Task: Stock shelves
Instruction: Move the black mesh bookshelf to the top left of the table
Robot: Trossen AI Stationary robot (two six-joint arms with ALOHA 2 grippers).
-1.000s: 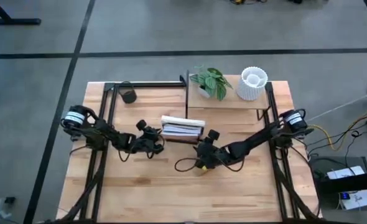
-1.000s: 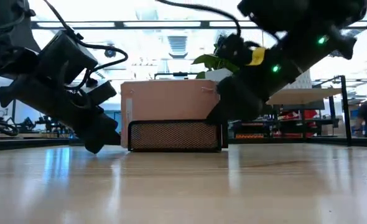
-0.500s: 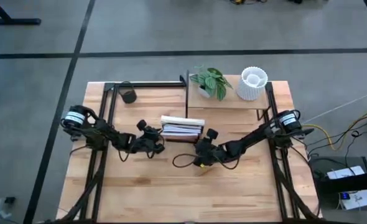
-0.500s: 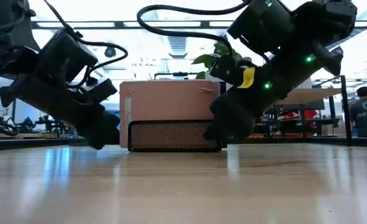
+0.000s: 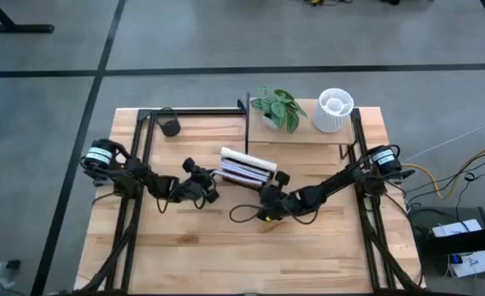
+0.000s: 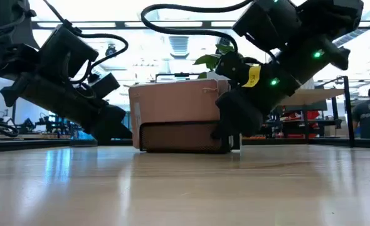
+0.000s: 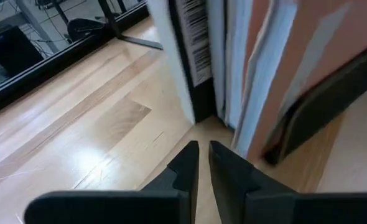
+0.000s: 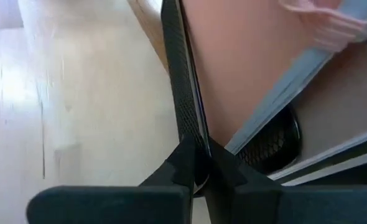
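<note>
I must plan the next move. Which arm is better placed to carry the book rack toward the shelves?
Probably the right. Its pincer is shut on the book rack's mesh end and is nearer the shelves. The left pincer, nearly shut, grips nothing.

Both arms reach inward, low over the bench; left pincer (image 5: 212, 182) nearly closed, right pincer (image 5: 269, 191) clamped.

1 shelf (image 5: 296, 138); 1 book rack (image 5: 247, 167); 1 plant (image 5: 277, 107); 1 white pot (image 5: 334, 110); 1 dark cup (image 5: 170, 127); 2 arms.
</note>
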